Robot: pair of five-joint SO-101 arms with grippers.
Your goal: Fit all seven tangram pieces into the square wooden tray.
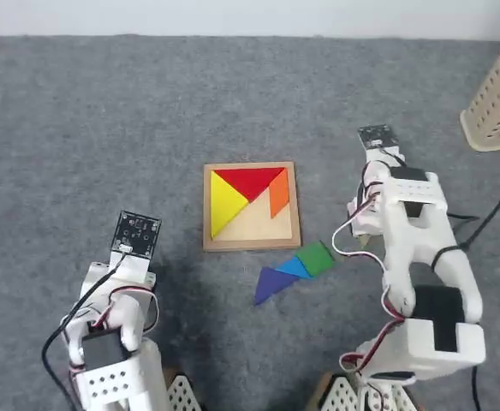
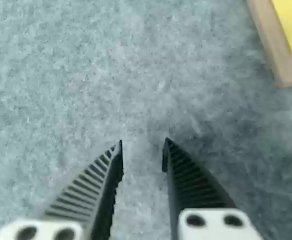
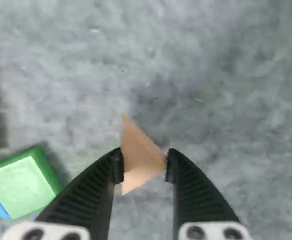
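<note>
Desk of grey, felt-like cloth carries everything. The right arm stands on the right side and the left arm at the near left. A pale slatted basket sits at the far right edge.

The square wooden tray lies flat between the arms. Inside it, the red triangle has its long side along the far rim and its apex toward the centre. The yellow triangle has its long side along the left rim and also points to the centre. The orange parallelogram runs lengthwise down the right rim. The remaining floor is bare wood.

Just off the tray's near right corner three loose pieces touch in a slanted line. The green square is nearest the right arm, then comes the blue triangle. The purple triangle is last, its sharp end pointing away from the others.

The right pincer is closed onto a tan triangle. The triangle's long edge lies against one finger and the opposite corner against the other. Its sharp tip points out past the fingertips, so its long axis follows the fingers. Whether it touches the desk I cannot tell.

The left pincer hangs over bare cloth beside the tray's corner, slightly parted and gripping nothing.
</note>
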